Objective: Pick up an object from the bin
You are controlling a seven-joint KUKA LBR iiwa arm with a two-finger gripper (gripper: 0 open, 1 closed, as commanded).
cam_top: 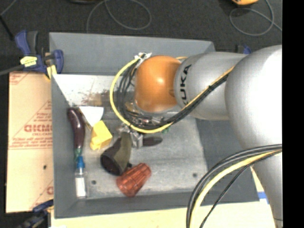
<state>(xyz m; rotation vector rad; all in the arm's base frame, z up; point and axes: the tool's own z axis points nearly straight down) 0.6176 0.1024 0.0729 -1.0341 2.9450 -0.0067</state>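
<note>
My gripper [126,145] reaches down from under the arm's wrist into the lower middle of the bin. Its tip is right at the upper edge of a dark brown, cup-like thing [111,163] that lies on its side. Just below and to the right of that lies a red-orange ribbed piece [134,178]. A yellow block [100,135] sits close on the gripper's left. A small dark oblong thing [153,140] pokes out on its right, partly hidden by the wrist.
Along the bin's left wall lie a dark maroon, aubergine-like thing [76,124] and, below it, a small clear bottle with a blue cap [80,175]. A white triangular piece [93,112] lies above the yellow block. The arm covers the bin's middle and right.
</note>
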